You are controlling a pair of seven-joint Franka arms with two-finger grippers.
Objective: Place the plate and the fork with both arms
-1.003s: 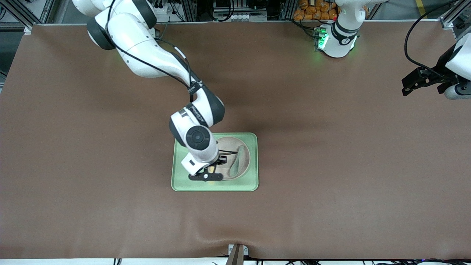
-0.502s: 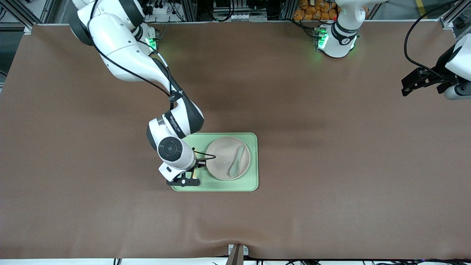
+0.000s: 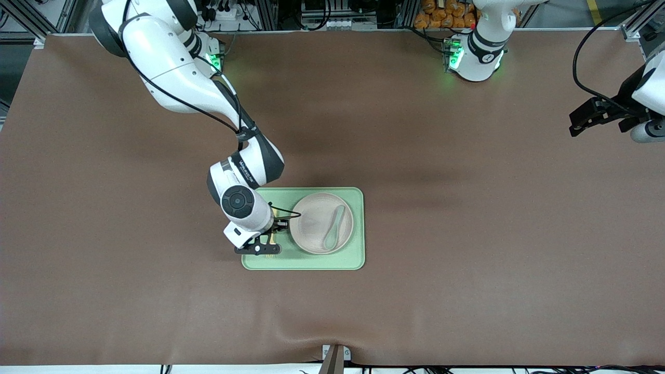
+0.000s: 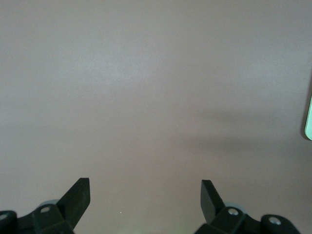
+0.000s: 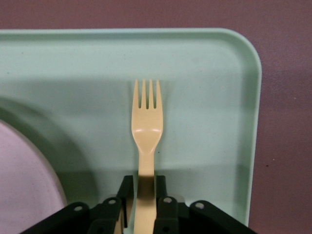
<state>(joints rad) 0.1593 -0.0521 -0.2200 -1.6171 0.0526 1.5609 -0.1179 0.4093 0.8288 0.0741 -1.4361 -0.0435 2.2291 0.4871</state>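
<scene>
The pale-yellow fork (image 5: 147, 122) lies released, its handle between my right gripper's opening fingers, tines pointing away from the wrist, on the light-green tray (image 5: 204, 73). In the front view the right gripper (image 3: 265, 248) is over the tray's (image 3: 311, 262) end toward the right arm, beside the beige plate (image 3: 311, 228). Only a sliver of the fork (image 3: 271, 239) shows there. The plate's rim also shows in the right wrist view (image 5: 24, 180). My left gripper (image 3: 575, 123) is open and empty and waits over the table's left-arm end; it also shows in the left wrist view (image 4: 145, 195).
A grey-green spoon (image 3: 334, 227) lies in the plate. The brown table mat (image 3: 467, 234) surrounds the tray. A corner of the tray (image 4: 308, 119) shows at the edge of the left wrist view.
My right gripper has carried the fork from beside the plate's near rim toward the tray's right-arm end, uncovering the plate. The left arm has barely moved.
</scene>
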